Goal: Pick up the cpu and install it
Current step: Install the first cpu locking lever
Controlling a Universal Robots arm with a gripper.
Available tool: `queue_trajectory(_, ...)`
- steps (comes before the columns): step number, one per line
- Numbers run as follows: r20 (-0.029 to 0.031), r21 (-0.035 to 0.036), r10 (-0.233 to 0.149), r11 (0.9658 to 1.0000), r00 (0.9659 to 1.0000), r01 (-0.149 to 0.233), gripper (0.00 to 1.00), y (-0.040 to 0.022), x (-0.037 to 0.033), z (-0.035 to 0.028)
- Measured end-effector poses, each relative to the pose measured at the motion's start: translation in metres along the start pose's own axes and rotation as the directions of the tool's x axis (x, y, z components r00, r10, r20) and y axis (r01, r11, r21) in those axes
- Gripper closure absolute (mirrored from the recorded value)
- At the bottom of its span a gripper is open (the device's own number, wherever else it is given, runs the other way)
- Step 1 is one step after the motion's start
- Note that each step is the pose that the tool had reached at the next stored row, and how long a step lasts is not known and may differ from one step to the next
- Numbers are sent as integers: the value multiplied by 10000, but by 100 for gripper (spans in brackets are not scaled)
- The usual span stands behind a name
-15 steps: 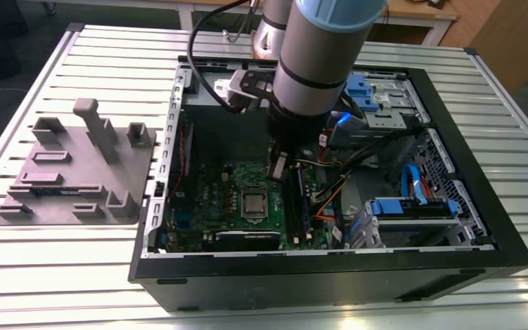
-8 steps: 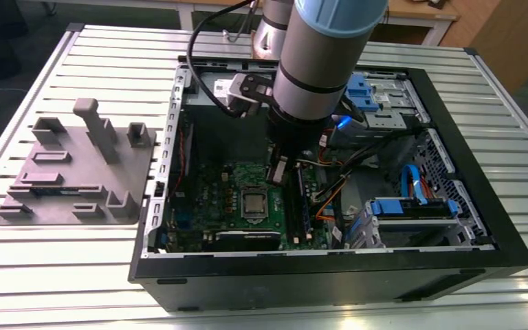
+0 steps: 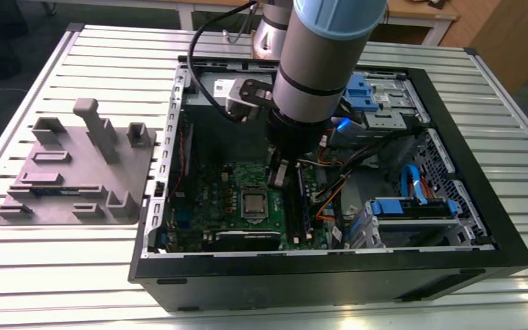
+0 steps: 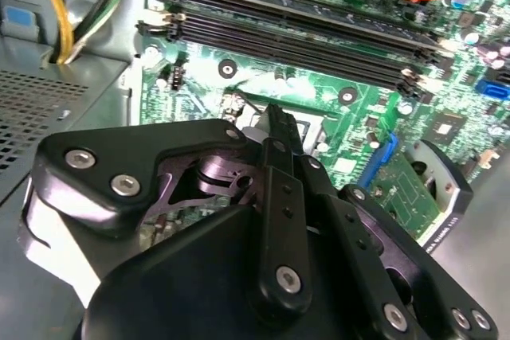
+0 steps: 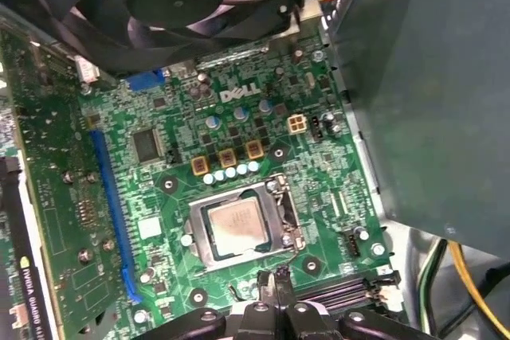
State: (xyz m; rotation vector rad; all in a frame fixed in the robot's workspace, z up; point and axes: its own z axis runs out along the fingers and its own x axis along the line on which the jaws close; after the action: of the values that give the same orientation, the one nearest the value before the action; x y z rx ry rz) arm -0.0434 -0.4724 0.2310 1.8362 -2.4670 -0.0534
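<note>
Cpu: a small square chip with a silver-grey top (image 5: 237, 223), which we see lying flat in the socket frame (image 5: 280, 197) on the green motherboard (image 5: 143, 109). In the exterior view it shows as a pale square (image 3: 255, 204) near the middle of the board, inside the open computer case (image 3: 337, 271).

Pincer: our fingers are drawn together with no clear gap between the tips (image 5: 273, 283), and they hold nothing. In the second wrist view the black linkage and the closed tips (image 4: 280, 129) point down at the board.

Cpu from pincer: in the first wrist view the chip sits just beyond the tips, apart from them and not touched. In the exterior view the pincer (image 3: 287, 180) hangs above the board, slightly toward that view's right of the chip.

Axis: the chip is square, so we judge it has no long axis. Its edges run square with the socket frame.

Arm: our single arm (image 3: 324, 62) reaches down into the case from above.

Task so far: we judge the chip already seated in its socket, with the pincer free of it.

Nearby: dark memory slots (image 4: 303, 33) lie just beside the tips. A grey moulded tray (image 3: 71, 172) rests on the slatted bench (image 3: 62, 268), well apart from the case, on the exterior view's left.
</note>
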Motion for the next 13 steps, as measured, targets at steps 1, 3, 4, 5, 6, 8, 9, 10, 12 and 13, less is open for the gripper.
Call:
queue_trajectory(1,-79,24,5,10000,10000,-5,90,0,1,1)
queue_trajectory(3,-198,61,6,10000,9998,-5,90,-2,2,8)
queue_trajectory(4,-240,74,1,10000,9997,1,90,-2,2,13)
queue_trajectory(5,-285,91,-73,9999,9996,75,90,-5,12,26)
queue_trajectory(6,-285,93,-108,9999,9995,111,90,-8,19,31)
queue_trajectory(8,-288,98,-158,9998,9995,161,90,-12,37,40)
queue_trajectory(9,-289,101,-178,9998,9994,181,90,-13,43,45)
queue_trajectory(10,-289,104,-195,9997,9994,198,90,-14,49,49)
queue_trajectory(12,-288,113,-218,9997,9993,221,90,-17,57,57)
queue_trajectory(13,-288,119,-230,9997,9993,234,90,-19,62,60)
